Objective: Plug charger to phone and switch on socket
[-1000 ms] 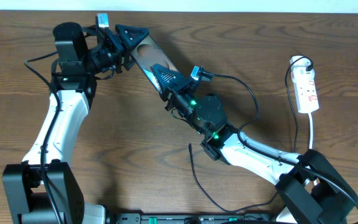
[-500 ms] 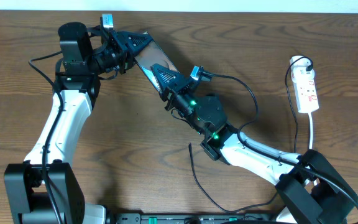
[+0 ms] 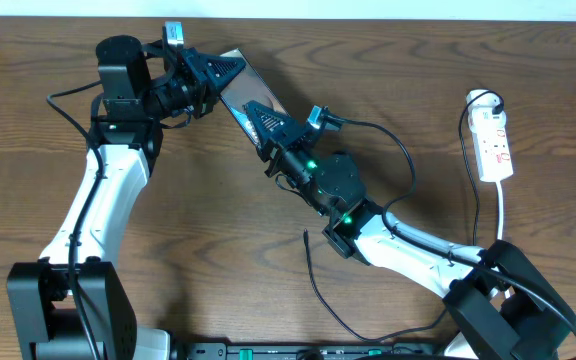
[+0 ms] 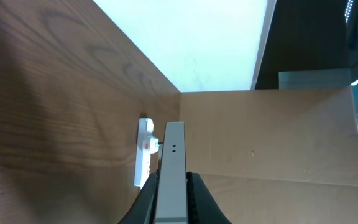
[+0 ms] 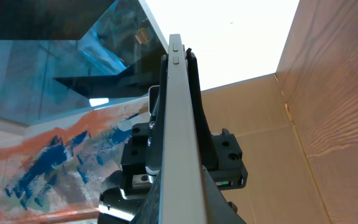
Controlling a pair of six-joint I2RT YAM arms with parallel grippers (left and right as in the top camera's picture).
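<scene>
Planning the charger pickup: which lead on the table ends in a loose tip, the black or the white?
The thin black cable; its tip lies on the wood beside the right arm. The white lead runs down from the socket.

The brown wooden table [image 3: 198, 220] carries the socket [image 3: 494, 145] by its right edge, its white lead [image 3: 502, 210] running frontward, and the charger [image 3: 308, 250] near the front edge.

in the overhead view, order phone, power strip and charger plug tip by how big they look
1. phone, partly covered and maybe nearer the camera, so unsure against the strip
2. power strip
3. charger plug tip, clearly smallest
</scene>
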